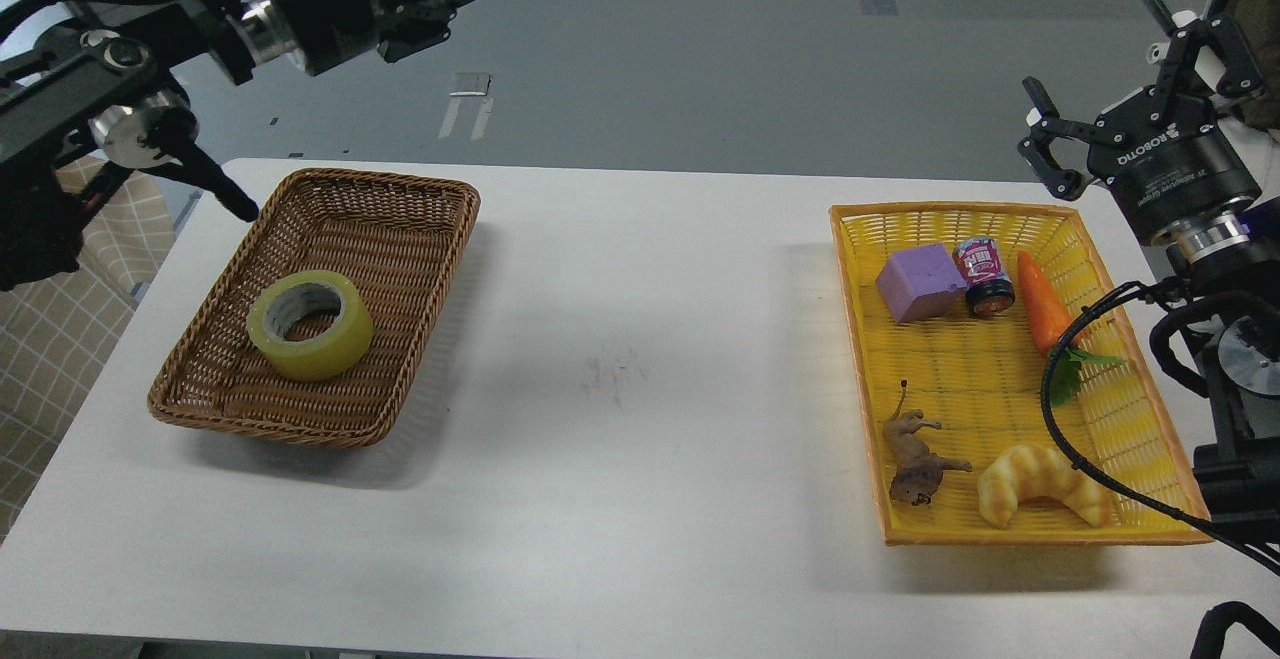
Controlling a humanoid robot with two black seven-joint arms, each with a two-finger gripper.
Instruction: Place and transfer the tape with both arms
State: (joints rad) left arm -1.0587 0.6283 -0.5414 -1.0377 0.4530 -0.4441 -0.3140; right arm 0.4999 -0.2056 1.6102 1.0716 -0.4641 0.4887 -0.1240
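Note:
The tape (330, 351), a yellowish roll with a grey-white core, lies flat in the brown wicker basket (400, 186) at the table's left. My left gripper (440, 11) is high above the basket's far edge, over the floor beyond the table. Its fingers look spread and it holds nothing. My right gripper (1110, 79) is open and empty, hovering above the far right corner of the yellow basket (950, 208).
The yellow basket holds a purple block (918, 282), a small jar (985, 277), a toy carrot (1042, 304), a toy animal (915, 459) and a croissant (1040, 484). My right arm's cable (1060, 379) loops over that basket. A white table (640, 389) lies between the baskets.

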